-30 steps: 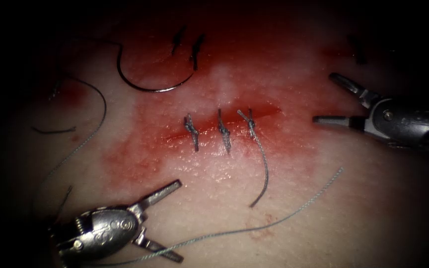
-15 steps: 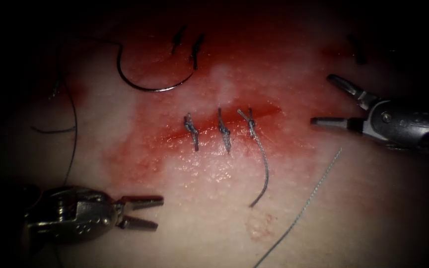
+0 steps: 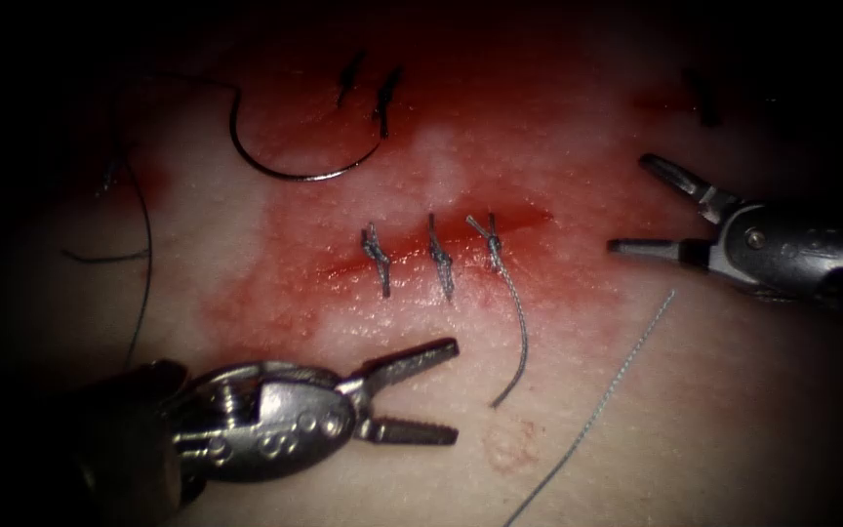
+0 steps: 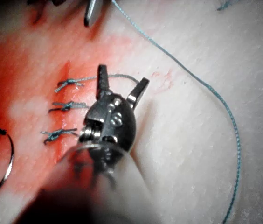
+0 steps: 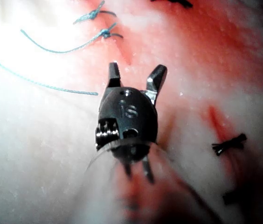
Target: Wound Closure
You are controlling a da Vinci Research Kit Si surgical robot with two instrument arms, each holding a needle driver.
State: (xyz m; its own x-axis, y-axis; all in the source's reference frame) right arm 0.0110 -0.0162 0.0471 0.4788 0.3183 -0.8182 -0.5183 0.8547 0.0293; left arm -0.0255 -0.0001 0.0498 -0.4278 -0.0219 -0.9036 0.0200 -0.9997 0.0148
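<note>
From the endoscope, I see my left tool below the cut, jaws apart and holding nothing. My right tool sits right of the cut, jaws apart too, holding nothing. The needle lies flat on the tissue above the cut, not in it. Three knots close the cut; a long tail hangs from the right knot. I think trimming that tail comes next, a job for the left tool.

Left wrist: the open jaws hover over the tail, and bare tissue gives room beside them.

Right wrist: my jaws gape, with a loose thread close by.
</note>
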